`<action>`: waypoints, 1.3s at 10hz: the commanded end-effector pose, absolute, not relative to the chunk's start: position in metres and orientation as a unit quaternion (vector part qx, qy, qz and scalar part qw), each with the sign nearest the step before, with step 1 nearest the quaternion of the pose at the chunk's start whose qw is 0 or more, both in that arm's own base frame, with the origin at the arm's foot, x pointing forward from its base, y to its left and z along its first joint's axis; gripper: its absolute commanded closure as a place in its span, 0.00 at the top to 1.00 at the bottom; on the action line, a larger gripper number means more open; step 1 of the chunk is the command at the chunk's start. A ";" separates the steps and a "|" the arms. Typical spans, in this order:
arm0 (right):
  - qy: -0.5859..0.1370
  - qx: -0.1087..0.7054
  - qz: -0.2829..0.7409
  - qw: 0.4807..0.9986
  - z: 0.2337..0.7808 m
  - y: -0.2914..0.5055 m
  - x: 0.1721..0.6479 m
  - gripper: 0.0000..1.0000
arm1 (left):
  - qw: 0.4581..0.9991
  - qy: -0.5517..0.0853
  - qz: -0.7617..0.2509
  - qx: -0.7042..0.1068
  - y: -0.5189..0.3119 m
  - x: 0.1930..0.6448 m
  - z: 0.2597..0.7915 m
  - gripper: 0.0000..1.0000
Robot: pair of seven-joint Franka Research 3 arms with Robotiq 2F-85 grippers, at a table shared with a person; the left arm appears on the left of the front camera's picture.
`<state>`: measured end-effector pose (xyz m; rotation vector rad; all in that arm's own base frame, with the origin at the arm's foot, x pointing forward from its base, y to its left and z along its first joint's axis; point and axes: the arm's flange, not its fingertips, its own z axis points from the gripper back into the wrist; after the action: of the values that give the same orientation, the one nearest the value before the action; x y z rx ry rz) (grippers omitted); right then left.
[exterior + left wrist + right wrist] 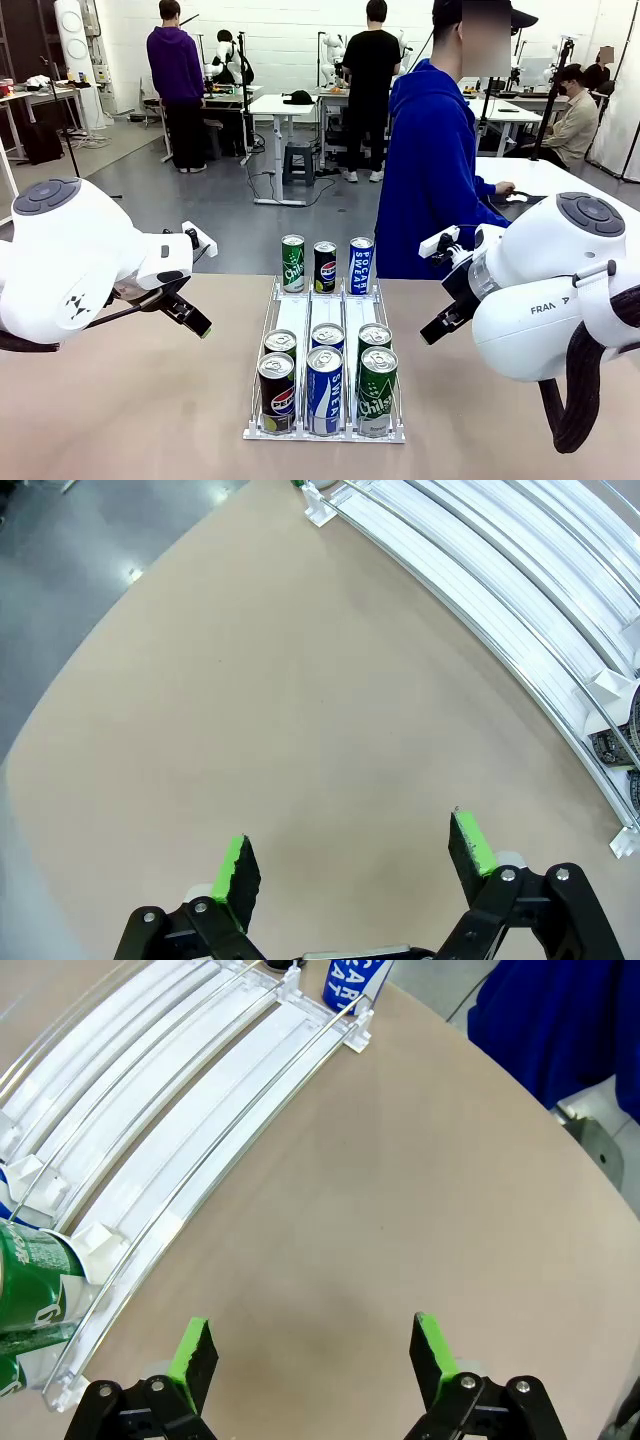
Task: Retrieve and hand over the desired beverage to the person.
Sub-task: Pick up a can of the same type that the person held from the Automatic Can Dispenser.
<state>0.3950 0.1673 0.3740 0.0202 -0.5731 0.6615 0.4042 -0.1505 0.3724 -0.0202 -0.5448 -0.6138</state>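
Several beverage cans stand in a clear three-lane rack (300,312) at mid-table. At its far end are a green Chilsung can (292,263), a black Pepsi can (325,266) and a blue Pocari Sweat can (361,265). More cans of the same three kinds fill the near end, front row Pepsi (277,392), Pocari (324,390), Chilsung (377,392). The person (430,170) in a blue hoodie stands at the far side, turned away. My left gripper (190,315) (355,858) hangs open over bare table left of the rack. My right gripper (445,320) (312,1348) is open right of it.
The rack's white lanes (480,600) (200,1130) curve past both wrist views, with a green can (30,1280) at its near end and the blue can (350,980) at the far end. Bare tabletop (120,400) lies on both sides. Other people and tables stand farther back.
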 end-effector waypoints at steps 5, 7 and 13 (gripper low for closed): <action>-0.308 -0.042 0.332 0.890 0.485 0.151 0.345 1.00 | 0.909 -0.253 -0.331 0.026 -0.147 0.368 0.483 1.00; -0.308 -0.041 0.319 0.895 0.552 0.141 0.328 1.00 | 0.906 -0.243 -0.345 0.021 -0.148 0.361 0.541 1.00; -0.319 -0.044 0.324 0.889 0.594 0.136 0.304 1.00 | 0.902 -0.279 -0.328 0.025 -0.145 0.339 0.607 1.00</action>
<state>0.2982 0.1368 0.6057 -0.0921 -0.6502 0.6795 0.3371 -0.1438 0.6137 0.0745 -0.5954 -0.6777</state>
